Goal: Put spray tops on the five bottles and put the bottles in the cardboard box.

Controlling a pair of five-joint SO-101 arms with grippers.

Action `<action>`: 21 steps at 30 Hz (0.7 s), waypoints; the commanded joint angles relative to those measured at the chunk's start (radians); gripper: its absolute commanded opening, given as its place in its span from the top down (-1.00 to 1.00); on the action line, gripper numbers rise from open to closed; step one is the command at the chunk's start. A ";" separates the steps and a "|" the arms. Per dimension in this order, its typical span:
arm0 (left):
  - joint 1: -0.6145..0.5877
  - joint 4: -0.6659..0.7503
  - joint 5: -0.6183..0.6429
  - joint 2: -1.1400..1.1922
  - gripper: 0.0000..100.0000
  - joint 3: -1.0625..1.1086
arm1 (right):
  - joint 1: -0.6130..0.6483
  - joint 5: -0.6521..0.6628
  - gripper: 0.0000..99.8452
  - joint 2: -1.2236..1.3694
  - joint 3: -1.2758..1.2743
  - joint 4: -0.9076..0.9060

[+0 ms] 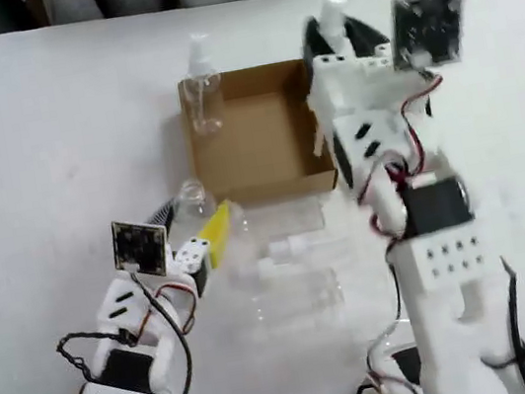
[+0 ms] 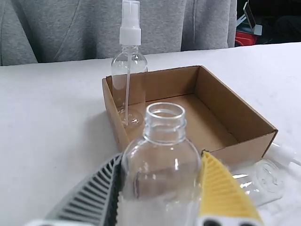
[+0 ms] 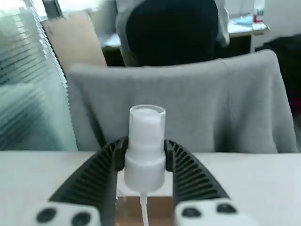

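- The left pincer (image 2: pixel 161 157) is pinching an open bottle (image 2: pixel 163 123) around its round body. The grey finger (image 2: pixel 96 195) is pressing on one side and the yellow finger (image 2: pixel 225 193) on the other. The fingers are spread only as wide as the bottle, which is standing upright with its bare neck pointing up, with no spray top on it.
- Just beside the yellow finger, a clear bottle (image 2: pixel 265 178) is lying on its side on the white table (image 1: pixel 54 140). It is resting in front of the near wall of the box. More clear bottles (image 1: pixel 290 277) are lying between the two arms, but how many I cannot tell.
- Right ahead of the left pincer, the cardboard box (image 2: pixel 235 113) is sitting open. Its near wall is close behind the held bottle but not touching it.
- Farther from this pincer, in the far left corner of the box, a capped bottle (image 2: pixel 129 70) is standing upright with a white spray top already on.
- Farthest away, the right pincer (image 3: pixel 145 142) is gripping a white spray top (image 3: pixel 146 122) by its collar. The black fingers (image 3: pixel 94 176) are pressing it from both sides, and its thin tube is hanging down between them. This pincer is hanging by the far right corner of the box.
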State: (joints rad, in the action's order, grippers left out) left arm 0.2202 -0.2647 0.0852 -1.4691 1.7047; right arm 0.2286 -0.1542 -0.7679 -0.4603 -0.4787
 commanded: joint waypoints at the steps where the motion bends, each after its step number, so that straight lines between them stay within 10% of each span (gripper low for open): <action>1: 0.007 -0.003 -0.011 -0.013 0.95 -0.005 | 0.107 -0.037 0.97 -0.088 0.008 0.039; 21: 0.007 -0.003 -0.011 -0.013 0.95 -0.005 | 0.378 -0.031 0.97 -0.097 -0.293 0.461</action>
State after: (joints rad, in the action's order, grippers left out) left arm 0.2202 -0.2647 0.0852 -1.4691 1.7047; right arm 0.5877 -0.1788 -0.8938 -0.7626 -0.0721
